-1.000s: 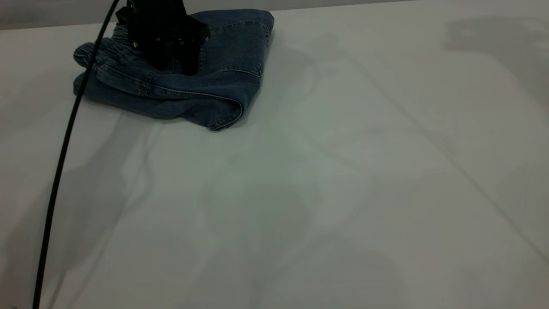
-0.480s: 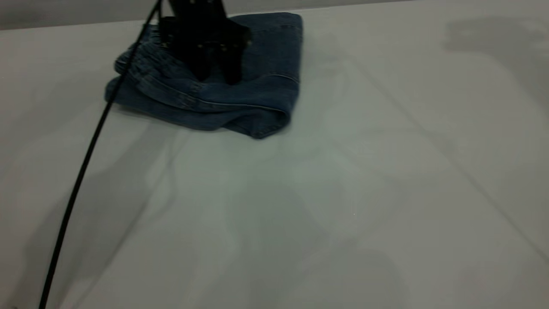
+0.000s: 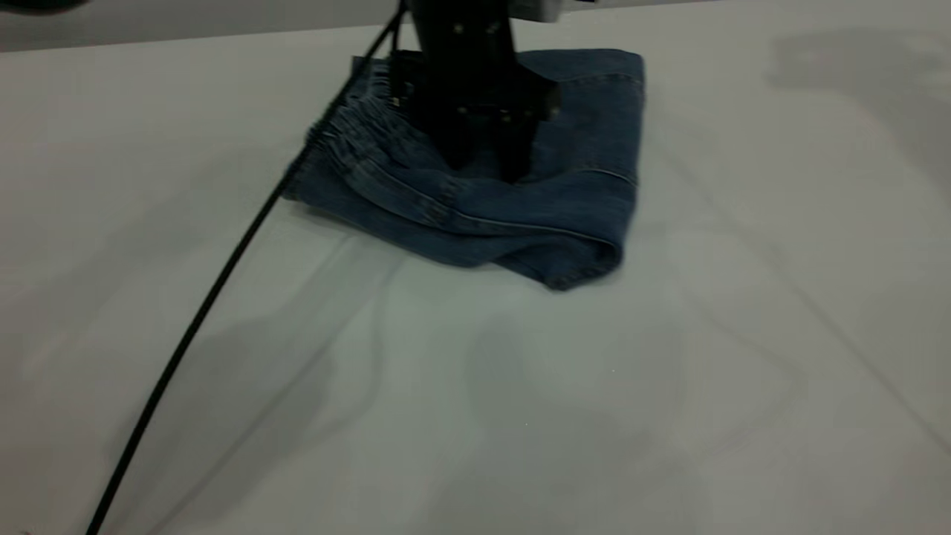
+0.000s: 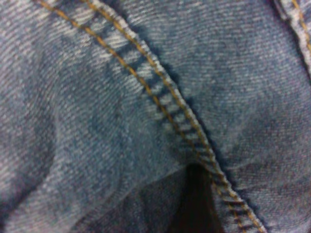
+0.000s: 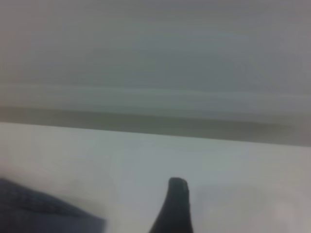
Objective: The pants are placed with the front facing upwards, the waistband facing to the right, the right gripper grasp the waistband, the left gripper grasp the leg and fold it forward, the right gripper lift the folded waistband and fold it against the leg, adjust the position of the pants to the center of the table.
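Folded pants (image 3: 520, 200) lie on the table's (image 3: 669, 386) far half, waistband (image 3: 356, 141) at their left. The left gripper (image 3: 487, 160) presses down, fingers spread, apparently holding nothing. Right gripper's (image 5: 174, 206) grip unclear.

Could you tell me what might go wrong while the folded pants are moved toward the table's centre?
1. The left gripper presses only the top layer of the pants, so the layers might slip and the fold open.
2. The black cable passes right by the waistband and might snag it.
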Robot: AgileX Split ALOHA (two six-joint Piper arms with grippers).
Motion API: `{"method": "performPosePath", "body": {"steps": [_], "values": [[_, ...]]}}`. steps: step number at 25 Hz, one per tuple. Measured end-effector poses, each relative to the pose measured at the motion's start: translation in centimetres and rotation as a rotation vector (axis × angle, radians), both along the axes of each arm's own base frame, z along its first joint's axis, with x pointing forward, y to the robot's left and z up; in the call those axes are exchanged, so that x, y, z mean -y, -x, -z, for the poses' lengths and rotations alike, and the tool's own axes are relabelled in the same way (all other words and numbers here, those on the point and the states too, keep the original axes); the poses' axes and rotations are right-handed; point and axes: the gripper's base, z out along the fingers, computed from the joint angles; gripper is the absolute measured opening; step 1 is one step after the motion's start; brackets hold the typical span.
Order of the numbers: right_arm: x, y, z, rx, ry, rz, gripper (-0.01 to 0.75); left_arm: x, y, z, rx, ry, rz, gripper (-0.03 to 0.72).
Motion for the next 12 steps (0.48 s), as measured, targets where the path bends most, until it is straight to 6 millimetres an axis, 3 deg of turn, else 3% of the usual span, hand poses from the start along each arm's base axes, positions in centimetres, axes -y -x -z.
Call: {"method": "performPosePath", "body": {"steps": [12], "values": [[-0.14,0.01,-0.01,0.000,-0.015,-0.007,0.583,0.70,0.44,-0.06,-0.007,0.010,0.000,0.498]]}}
